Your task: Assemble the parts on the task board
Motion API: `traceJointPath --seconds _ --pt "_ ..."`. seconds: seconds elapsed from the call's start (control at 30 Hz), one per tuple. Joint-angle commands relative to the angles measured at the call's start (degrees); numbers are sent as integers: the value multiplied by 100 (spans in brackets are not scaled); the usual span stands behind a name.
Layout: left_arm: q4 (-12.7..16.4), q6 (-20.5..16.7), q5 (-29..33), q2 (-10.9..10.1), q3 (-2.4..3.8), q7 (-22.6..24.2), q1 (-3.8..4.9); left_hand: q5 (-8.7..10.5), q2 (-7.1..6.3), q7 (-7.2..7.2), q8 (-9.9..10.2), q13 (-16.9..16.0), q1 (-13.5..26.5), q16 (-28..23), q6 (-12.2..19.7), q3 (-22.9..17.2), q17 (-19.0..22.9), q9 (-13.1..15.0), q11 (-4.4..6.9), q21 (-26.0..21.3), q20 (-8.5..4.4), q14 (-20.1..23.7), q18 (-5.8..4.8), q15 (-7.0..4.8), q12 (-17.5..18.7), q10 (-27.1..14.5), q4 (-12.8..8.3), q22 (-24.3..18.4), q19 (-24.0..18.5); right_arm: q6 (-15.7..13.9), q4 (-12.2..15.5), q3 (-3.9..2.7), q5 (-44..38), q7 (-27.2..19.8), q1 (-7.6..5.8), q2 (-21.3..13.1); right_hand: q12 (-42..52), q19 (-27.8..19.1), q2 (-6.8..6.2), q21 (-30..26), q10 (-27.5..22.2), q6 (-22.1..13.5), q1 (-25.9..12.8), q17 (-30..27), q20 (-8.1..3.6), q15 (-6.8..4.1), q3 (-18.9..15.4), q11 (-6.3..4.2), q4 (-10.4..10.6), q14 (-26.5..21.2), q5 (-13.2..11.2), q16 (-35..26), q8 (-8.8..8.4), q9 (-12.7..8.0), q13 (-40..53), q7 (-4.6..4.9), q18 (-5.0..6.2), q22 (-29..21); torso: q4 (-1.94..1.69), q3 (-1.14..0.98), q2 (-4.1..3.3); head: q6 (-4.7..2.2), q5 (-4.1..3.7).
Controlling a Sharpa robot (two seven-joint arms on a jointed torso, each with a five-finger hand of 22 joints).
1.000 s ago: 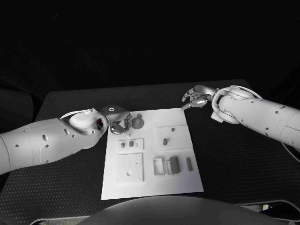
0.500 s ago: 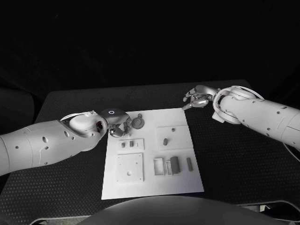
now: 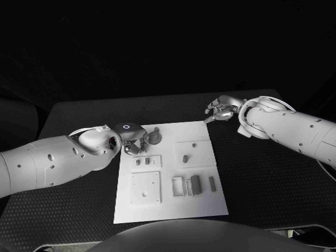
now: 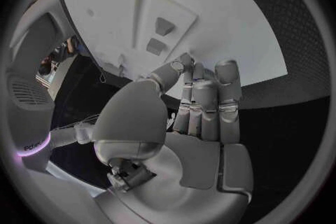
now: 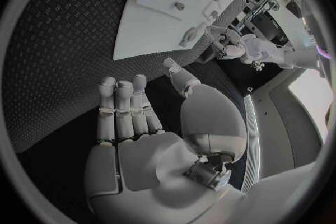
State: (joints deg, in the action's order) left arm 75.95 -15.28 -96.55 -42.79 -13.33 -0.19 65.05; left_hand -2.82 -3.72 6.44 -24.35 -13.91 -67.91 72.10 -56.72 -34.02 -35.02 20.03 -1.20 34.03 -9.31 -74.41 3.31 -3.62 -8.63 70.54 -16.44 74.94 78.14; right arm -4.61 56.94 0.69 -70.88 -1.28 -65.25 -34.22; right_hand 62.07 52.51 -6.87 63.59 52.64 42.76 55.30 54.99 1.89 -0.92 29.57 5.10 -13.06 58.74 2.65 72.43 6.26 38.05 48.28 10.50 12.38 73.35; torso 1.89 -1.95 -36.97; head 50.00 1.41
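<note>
The task board, a white plate, lies in the middle of the black table. Small grey parts lie or stand on it: a cluster of upright pieces sits in the half nearer the robot, and a single peg stands in a raised square nearer the far edge. A round part lies near the board's far left corner.

The left hand hovers over that far left corner, just beside the round part, with fingers curled to meet the thumb, most likely pinching a small part. The right hand sits just off the board's far right corner, above the table, its fingers straight and parted from the thumb, holding nothing.
</note>
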Motion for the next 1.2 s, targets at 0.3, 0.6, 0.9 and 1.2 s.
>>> traceJointPath --seconds 0.3,0.6,0.9,1.2 --pt "15 63 19 14 -8 2 -1 -1 -33 34 -21 -14 13 17 -65 -48 9 8 -97 -39 -34 48 541 -67 18 381 -1 57 7 38 6 -2 -19 -25 1 -2 22 1 -12 -33 -39 -26 -61 -10 -39 -35 -6 -18 27 16 11 39 28 -8 -5 94 262 5 1 -1 0 0 3" --pt "-64 87 19 49 -17 12 -29 -1 -33 34 -18 -18 14 16 -66 -51 12 9 -97 -41 -35 48 539 -68 22 385 1 58 9 39 6 -2 -19 -27 1 1 23 1 -12 -33 -40 -26 -62 -10 -39 -35 -5 -18 28 16 11 39 29 -8 -6 94 262 5 5 0 -1 0 4" --pt "-82 94 19 92 -18 21 -72 -1 -33 35 -15 -21 15 15 -66 -55 15 10 -96 -43 -36 49 537 -68 27 387 1 59 10 43 8 -2 -19 -27 1 4 24 2 -12 -33 -40 -27 -63 -11 -39 -35 -5 -17 29 16 11 39 29 -8 -8 94 262 5 4 0 0 0 -14" --pt "-94 81 19 92 -17 23 -75 -1 -29 35 -11 -24 11 14 -64 -61 18 11 -95 -45 -38 50 536 -69 32 389 0 59 11 45 3 -2 -19 -26 1 1 25 2 -12 -33 -40 -27 -62 -11 -39 -35 -4 -17 29 16 11 40 30 -9 -9 94 262 5 0 0 0 0 -17"
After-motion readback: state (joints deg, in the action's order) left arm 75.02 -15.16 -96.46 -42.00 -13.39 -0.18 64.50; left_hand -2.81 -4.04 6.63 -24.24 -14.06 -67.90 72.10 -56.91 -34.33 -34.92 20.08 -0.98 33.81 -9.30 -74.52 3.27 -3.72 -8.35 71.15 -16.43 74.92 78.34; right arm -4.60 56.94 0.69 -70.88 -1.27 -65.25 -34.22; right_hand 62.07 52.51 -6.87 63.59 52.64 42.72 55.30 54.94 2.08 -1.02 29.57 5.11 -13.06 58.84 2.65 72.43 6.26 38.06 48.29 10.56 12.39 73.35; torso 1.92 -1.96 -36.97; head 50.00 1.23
